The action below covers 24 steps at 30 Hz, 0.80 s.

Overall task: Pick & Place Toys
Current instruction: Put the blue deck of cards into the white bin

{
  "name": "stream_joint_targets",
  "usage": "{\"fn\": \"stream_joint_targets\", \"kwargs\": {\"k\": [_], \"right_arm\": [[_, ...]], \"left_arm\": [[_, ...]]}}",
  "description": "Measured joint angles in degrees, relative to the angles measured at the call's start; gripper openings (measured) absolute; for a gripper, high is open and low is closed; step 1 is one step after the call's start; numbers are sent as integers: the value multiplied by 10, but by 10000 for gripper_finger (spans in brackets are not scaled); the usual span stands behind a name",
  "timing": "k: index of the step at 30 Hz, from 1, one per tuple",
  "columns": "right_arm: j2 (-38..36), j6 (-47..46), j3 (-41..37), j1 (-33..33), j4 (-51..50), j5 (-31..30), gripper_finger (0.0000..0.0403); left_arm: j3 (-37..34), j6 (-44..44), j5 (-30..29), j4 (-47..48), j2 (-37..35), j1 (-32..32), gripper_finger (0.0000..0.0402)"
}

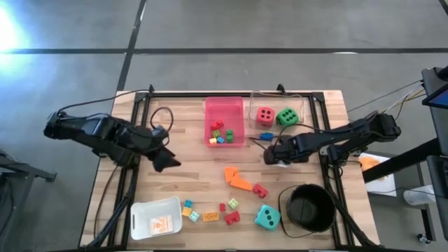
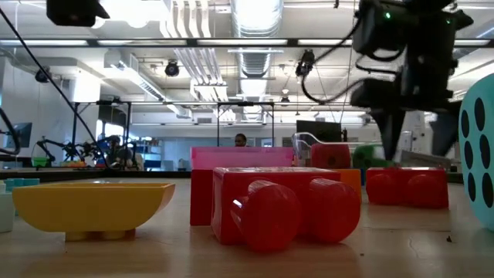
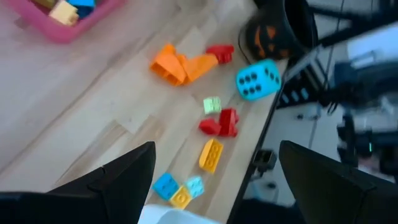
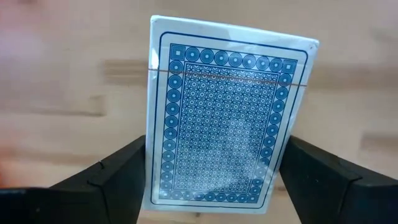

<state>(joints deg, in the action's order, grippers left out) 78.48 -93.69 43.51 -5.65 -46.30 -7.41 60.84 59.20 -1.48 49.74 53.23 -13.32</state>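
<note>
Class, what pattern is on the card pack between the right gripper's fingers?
Card pack: blue circles inside a blue border on white. Right wrist view shows it best.

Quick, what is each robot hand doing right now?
Left end effector: open, holding nothing.
Right end effector: fingers on both sides of the card deck; gripping it.

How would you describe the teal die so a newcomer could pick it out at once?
Start at the black round bucket near the table's front right corner. Right beside it, on the side toward the scattered bricks, sits the teal die. It is the only teal one; the red die and green die stand just right of the pink tray.
</note>
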Motion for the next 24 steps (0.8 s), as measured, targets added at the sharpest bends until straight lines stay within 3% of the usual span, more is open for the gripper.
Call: {"fn": "stream_joint_targets", "kwargs": {"k": [8, 13, 24], "right_arm": [[-2, 255, 100, -14, -1, -78, 302], [-2, 405, 183, -28, 2, -110, 302], [64, 565, 346, -32, 0, -121, 301]], "left_arm": [[0, 39, 5, -39, 0, 77, 347], [0, 30, 66, -81, 14, 133, 347], [0, 22, 177, -220, 100, 222, 347]]}}
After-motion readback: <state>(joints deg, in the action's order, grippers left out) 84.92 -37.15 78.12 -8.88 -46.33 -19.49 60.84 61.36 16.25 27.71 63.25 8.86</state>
